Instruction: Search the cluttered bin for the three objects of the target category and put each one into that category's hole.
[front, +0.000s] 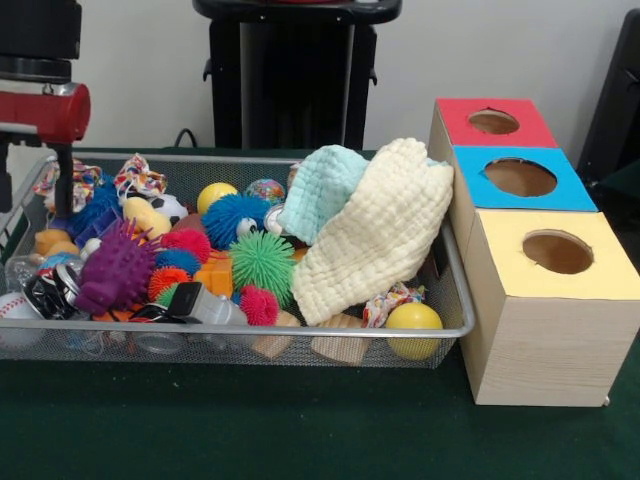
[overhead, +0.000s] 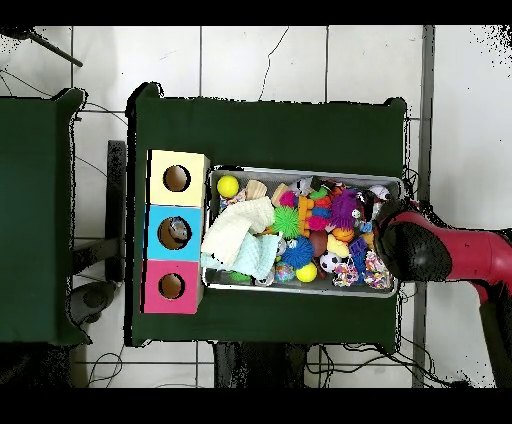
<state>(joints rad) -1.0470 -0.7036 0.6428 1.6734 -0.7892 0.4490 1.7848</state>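
Observation:
The wire-mesh bin (front: 250, 328) is full of toys: a purple spiky ball (front: 115, 275), a green spiky ball (front: 262, 262), a blue spiky ball (front: 232, 218), a yellow ball (front: 413, 320), wooden blocks (front: 340, 345) and small cloth bundles. A cream cloth (front: 380, 235) and a mint cloth (front: 320, 190) cover the end next to the boxes. The red and black arm (front: 40, 110) hangs over the bin's other end. My gripper (front: 62, 190) shows as a red and dark part above the toys there. From overhead the arm (overhead: 410, 245) covers the right end of the bin (overhead: 300, 172).
Three wooden boxes with round holes stand in a row beside the bin: red top (front: 455, 115), blue top (front: 480, 190), yellow top (front: 500, 240). Overhead they are yellow (overhead: 160, 165), blue (overhead: 158, 218) and red (overhead: 155, 272). Dark green cloth covers the table (front: 300, 430).

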